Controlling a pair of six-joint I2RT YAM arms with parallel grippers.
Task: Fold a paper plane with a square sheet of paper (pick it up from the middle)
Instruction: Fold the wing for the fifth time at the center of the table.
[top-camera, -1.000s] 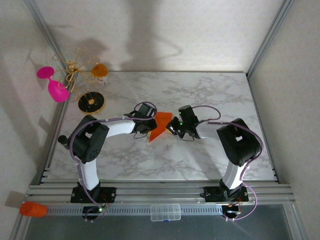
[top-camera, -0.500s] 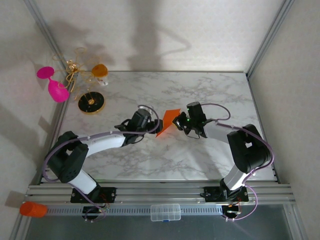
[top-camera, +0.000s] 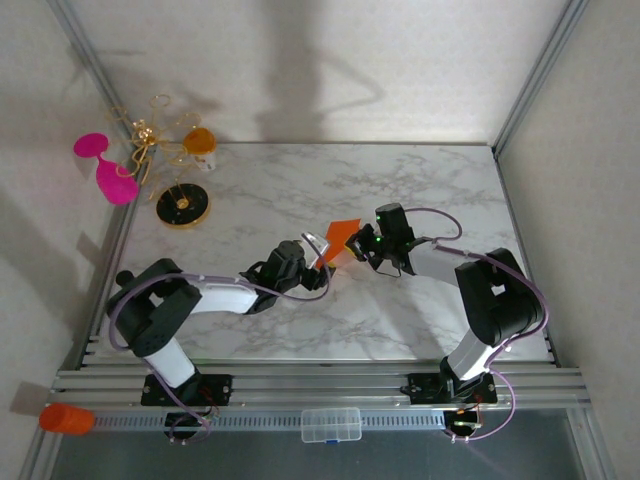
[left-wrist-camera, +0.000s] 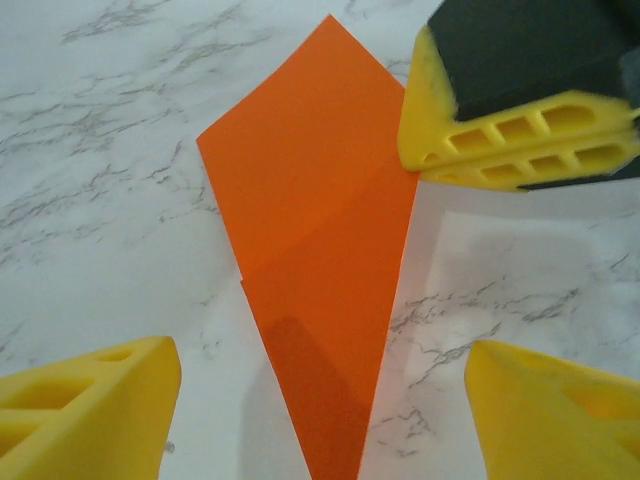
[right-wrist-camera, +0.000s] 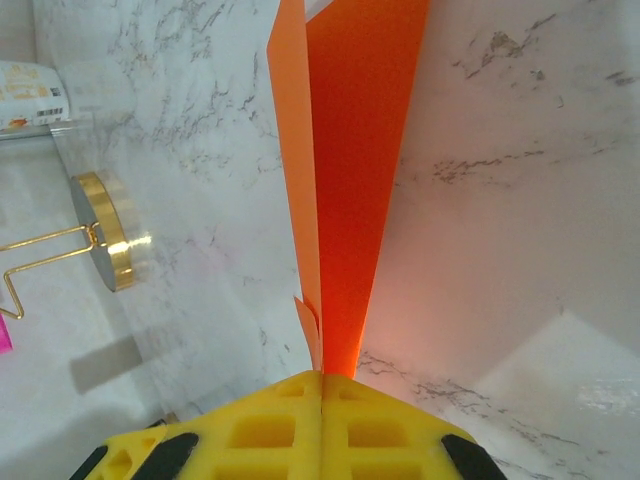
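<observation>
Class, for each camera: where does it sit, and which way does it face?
Top external: above, behind the bases, looking down on the marble table; left arm and right arm show.
Left wrist: faces the orange paper; open left end effector frames it.
Right wrist: looks along the paper; right end effector shut on it.
Both wrist views share the paper.

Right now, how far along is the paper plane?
Done: the orange paper is already folded into a pointed, layered shape. In hand: the right hand pinches one corner, shut on it; the left hand is open, fingers either side of the tip. Left: it isn't yet a narrow dart.
</observation>
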